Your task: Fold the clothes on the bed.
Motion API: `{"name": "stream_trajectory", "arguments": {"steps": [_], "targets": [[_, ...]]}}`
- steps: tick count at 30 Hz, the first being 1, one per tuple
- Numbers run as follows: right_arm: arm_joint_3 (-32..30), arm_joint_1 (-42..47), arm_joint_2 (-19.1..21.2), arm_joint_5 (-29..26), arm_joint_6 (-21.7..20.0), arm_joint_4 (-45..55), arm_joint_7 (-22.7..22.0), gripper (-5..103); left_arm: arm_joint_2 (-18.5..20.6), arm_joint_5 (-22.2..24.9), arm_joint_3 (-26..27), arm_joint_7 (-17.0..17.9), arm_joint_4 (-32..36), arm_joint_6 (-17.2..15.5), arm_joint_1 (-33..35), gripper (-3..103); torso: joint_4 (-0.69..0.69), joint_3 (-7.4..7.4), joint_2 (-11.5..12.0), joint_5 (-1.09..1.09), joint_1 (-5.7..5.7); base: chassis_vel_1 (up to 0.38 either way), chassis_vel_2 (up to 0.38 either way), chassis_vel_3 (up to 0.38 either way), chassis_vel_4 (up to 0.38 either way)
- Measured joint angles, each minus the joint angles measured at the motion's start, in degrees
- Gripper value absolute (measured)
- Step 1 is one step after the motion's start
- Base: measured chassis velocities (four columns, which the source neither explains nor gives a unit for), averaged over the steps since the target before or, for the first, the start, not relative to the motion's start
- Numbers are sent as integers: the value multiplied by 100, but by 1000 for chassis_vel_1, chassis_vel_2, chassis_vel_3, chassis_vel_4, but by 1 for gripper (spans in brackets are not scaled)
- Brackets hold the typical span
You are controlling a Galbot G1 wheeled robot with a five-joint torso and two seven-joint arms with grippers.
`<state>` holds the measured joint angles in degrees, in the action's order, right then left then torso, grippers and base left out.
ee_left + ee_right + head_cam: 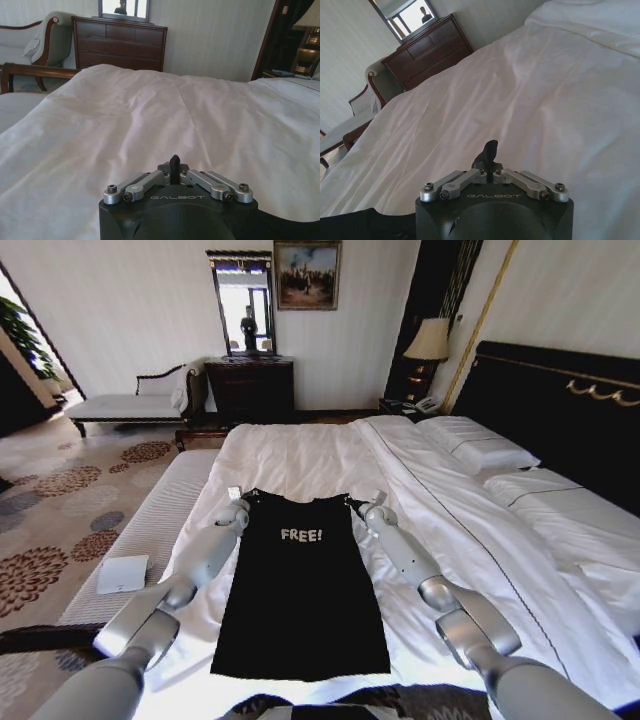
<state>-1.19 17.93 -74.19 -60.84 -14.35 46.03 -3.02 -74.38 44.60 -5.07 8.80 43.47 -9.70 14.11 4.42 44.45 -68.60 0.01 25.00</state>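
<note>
Three views across one bed (300, 455)

Head camera looks across its width from above; both wrist cameras sit low over the sheets, facing the dresser (120, 47) all views share.

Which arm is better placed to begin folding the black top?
Neither clearly: the left gripper and right gripper each sit at a shoulder corner of the black fabric top with white lettering, fingers closed.

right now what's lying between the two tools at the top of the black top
In the head view, the neckline edge of the black fabric top with white FREE! lettering spans from the left tool to the right tool, over the white-sheeted bed.
</note>
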Motion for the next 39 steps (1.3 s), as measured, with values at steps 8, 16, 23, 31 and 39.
{"name": "stream_trajectory", "arguments": {"steps": [8, 16, 23, 31, 39], "targets": [[4, 733, 113, 951, 839, 497, 248, 1, 175, -106, 177, -16, 552, 139, 489, 3, -2, -1, 0, 0, -2, 0, 0, 0, 0], [-357, 1670, 302, 1663, 1337, 1429, 296, 1, 471, -205, 421, 203, 1621, 369, 1364, 3, 1, -1, -1, -3, -2, 0, 0, 0, 0], [-859, 2864, 449, 2721, 2024, 2650, 264, 1, 1022, -257, 812, 512, 3621, 495, 2881, 3, -3, -3, -2, 2, -4, 0, 0, 0, 0], [-1336, 4197, 554, 3219, 2192, 3738, 263, 1, 1163, -551, 1317, 637, 5071, 608, 4427, 3, 0, -1, -2, -2, -3, 0, 0, 0, 0], [-1656, 5604, 414, 3531, 2298, 4888, 263, 1, 1230, -741, 2190, 586, 6464, 736, 6025, 3, 0, -2, -3, 0, -4, 0, 0, 0, 0]]}}
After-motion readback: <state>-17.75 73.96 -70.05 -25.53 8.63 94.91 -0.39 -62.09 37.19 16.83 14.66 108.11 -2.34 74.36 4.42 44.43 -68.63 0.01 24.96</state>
